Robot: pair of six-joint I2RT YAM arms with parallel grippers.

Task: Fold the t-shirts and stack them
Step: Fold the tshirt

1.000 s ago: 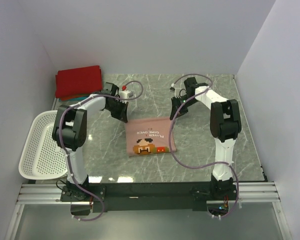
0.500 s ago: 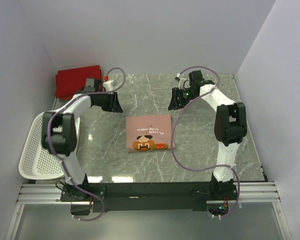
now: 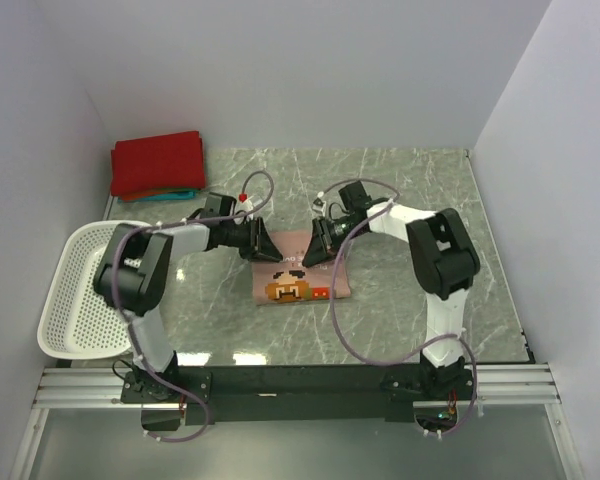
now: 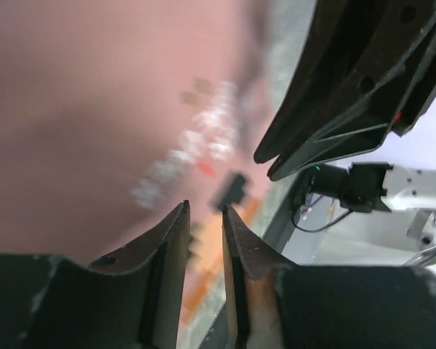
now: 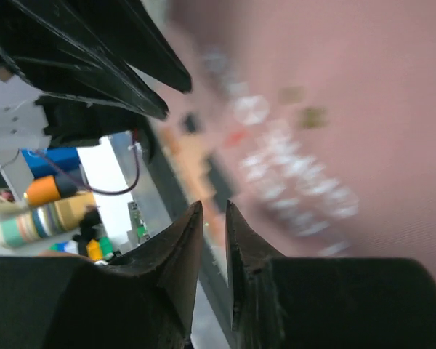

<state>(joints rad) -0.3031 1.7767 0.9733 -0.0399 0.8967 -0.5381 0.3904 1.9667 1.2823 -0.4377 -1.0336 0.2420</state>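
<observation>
The dusty-pink t-shirt (image 3: 298, 272) lies folded in a rectangle at the table's middle, its brown-and-white print facing up; it fills the left wrist view (image 4: 94, 109) and the right wrist view (image 5: 363, 87), blurred. My left gripper (image 3: 266, 246) is over the shirt near its middle, and my right gripper (image 3: 314, 246) is over its middle. The two point at each other. Each one's jaws stand a narrow gap apart with nothing between them (image 4: 205, 208) (image 5: 214, 206). A red t-shirt (image 3: 158, 163) lies folded at the far left on a teal one (image 3: 177, 195).
A white perforated basket (image 3: 83, 290) hangs over the table's left edge. Grey walls close in the far side and both flanks. Purple cables loop from both arms over the marble tabletop (image 3: 410, 290).
Both grippers have swung in from the far side of the table to over the pink shirt's middle. Their jaws were shut half a second ago and have since opened a little.
</observation>
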